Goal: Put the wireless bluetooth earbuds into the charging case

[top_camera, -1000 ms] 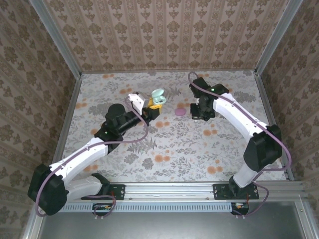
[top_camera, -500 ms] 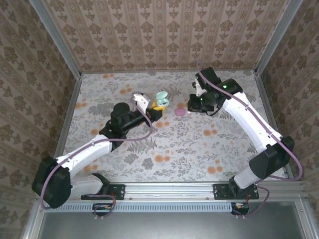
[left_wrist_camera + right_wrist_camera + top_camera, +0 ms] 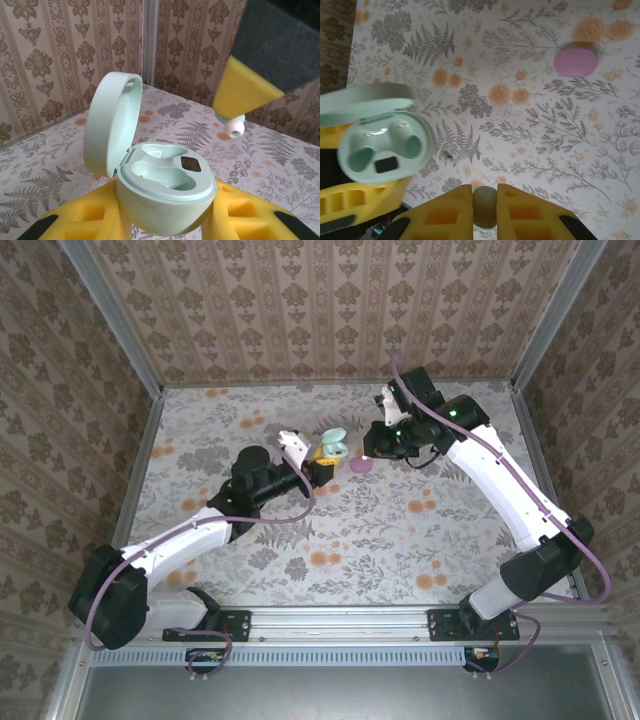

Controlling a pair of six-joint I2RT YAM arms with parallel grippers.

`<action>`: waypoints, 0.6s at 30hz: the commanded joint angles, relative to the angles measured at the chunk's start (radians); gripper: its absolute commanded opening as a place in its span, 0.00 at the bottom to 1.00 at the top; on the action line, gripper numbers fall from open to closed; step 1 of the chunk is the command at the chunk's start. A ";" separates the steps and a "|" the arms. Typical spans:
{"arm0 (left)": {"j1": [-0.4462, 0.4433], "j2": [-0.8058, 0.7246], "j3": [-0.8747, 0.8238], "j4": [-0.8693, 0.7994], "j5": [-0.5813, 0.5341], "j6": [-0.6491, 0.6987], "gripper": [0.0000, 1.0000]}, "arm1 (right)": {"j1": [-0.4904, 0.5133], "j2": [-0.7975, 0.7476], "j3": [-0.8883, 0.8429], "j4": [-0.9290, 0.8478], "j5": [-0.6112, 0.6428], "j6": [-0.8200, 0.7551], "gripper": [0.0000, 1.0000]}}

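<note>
Left gripper clamped on the case, a yellow finger on each side of its base. The case is held up off the table. Its lid is hinged open and stands upright. We see two wells, both apparently empty, with a dark square beside them.

Right gripper is pinched shut on a pale bud, wedged between its two pads. From the left wrist, the bud's round white tip pokes out below a yellow finger. It sits up and to the right of the case, near it but not touching.

A pink pebble lies on the table just right of the case. We cannot tell what it is.

Step in hand, as we judge it: bringing the first bud to the open case, with nothing seated yet.

The next move calls for bringing the bud over one well, turning it to match the well's shape, lowering it in and then letting go. The left gripper should hold the case steady throughout. We cannot tell which well suits this bud.
</note>
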State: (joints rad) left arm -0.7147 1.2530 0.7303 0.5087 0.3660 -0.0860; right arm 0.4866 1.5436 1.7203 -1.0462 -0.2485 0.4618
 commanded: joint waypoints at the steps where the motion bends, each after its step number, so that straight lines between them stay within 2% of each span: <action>1: -0.016 0.009 0.046 0.025 -0.006 0.031 0.33 | 0.021 -0.009 0.042 0.028 -0.016 0.027 0.15; 18: -0.051 0.029 0.069 0.009 -0.044 0.068 0.33 | 0.090 0.050 0.101 0.060 0.031 0.055 0.15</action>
State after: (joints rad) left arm -0.7589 1.2766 0.7628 0.5011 0.3344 -0.0437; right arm 0.5686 1.5837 1.7912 -0.9939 -0.2409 0.5014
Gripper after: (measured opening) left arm 0.332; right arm 0.151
